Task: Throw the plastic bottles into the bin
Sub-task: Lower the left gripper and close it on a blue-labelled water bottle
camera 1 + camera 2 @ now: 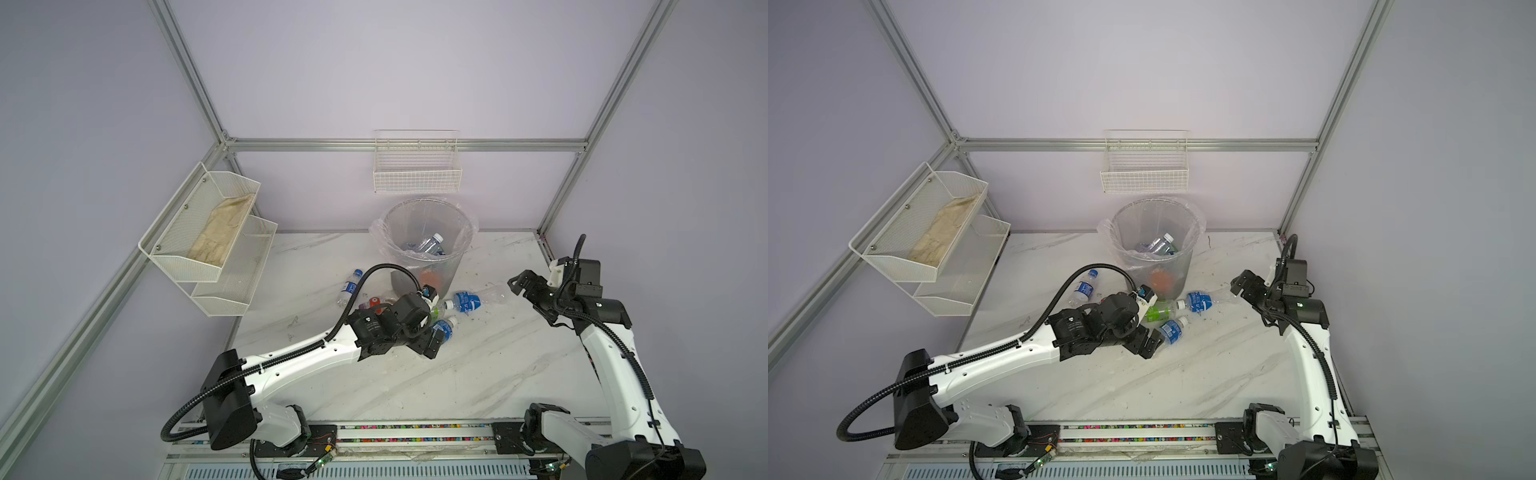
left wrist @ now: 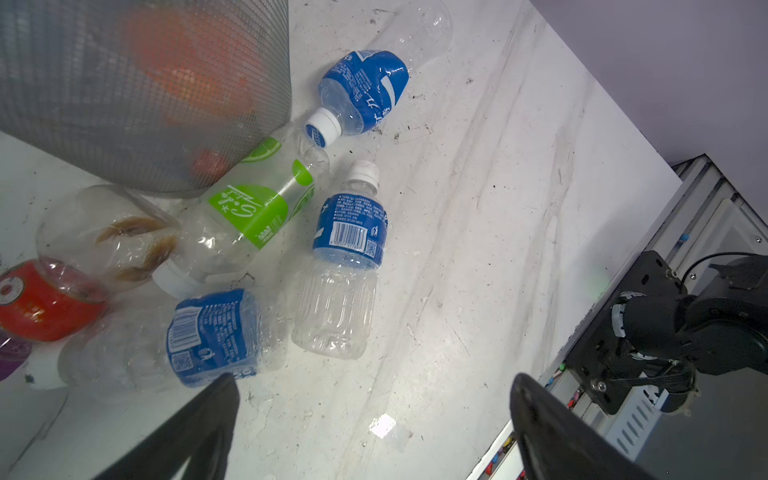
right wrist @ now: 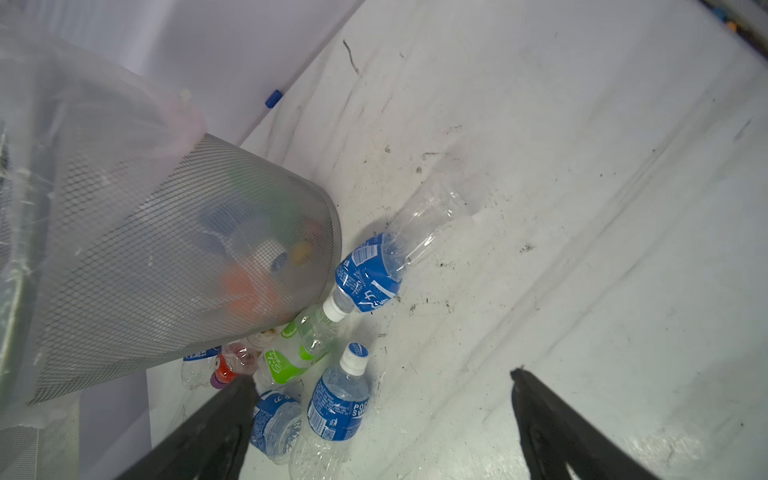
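Overall, white marbled tabletop (image 1: 478, 374) (specks, perhaps dirt), lilac walls (image 1: 415, 62).

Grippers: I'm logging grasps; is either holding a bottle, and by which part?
Nothing is held. The left gripper is open beside the bottles by the bin, nothing between its jaws; the right gripper is open and empty too.

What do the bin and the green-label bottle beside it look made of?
Bin: likely grey metal mesh, matte; contents show through its fine grid. Green-label bottle: thin clear plastic, glossy, with highlights and dents; its label looks like printed film.
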You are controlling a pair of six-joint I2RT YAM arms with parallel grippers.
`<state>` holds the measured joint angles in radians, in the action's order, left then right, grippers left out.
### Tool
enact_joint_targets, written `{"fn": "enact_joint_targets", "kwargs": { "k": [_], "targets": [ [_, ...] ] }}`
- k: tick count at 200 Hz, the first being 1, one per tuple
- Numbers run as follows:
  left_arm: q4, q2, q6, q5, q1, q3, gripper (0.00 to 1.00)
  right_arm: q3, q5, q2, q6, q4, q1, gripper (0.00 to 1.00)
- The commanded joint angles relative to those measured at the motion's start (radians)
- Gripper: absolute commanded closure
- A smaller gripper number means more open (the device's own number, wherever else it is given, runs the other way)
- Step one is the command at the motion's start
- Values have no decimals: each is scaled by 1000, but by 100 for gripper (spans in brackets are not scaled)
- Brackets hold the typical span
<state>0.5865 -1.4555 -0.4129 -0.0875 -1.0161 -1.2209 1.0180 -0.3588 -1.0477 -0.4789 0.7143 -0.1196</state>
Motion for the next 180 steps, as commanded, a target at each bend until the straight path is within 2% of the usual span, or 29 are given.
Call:
{"fn": "enact_joint_targets", "kwargs": {
  "k": [1,76,180],
  "targets": [
    [-30,-49,69,20,-4,-120,0,-99,-135,61,-41,-48,-4,3],
    [-18,-255,126,63,-4,-241,0,-204,-172,136,-29,-60,-4,3],
    [25,-426,126,71,23,-307,0,-241,-204,160,-32,-77,-3,3]
  ]
}}
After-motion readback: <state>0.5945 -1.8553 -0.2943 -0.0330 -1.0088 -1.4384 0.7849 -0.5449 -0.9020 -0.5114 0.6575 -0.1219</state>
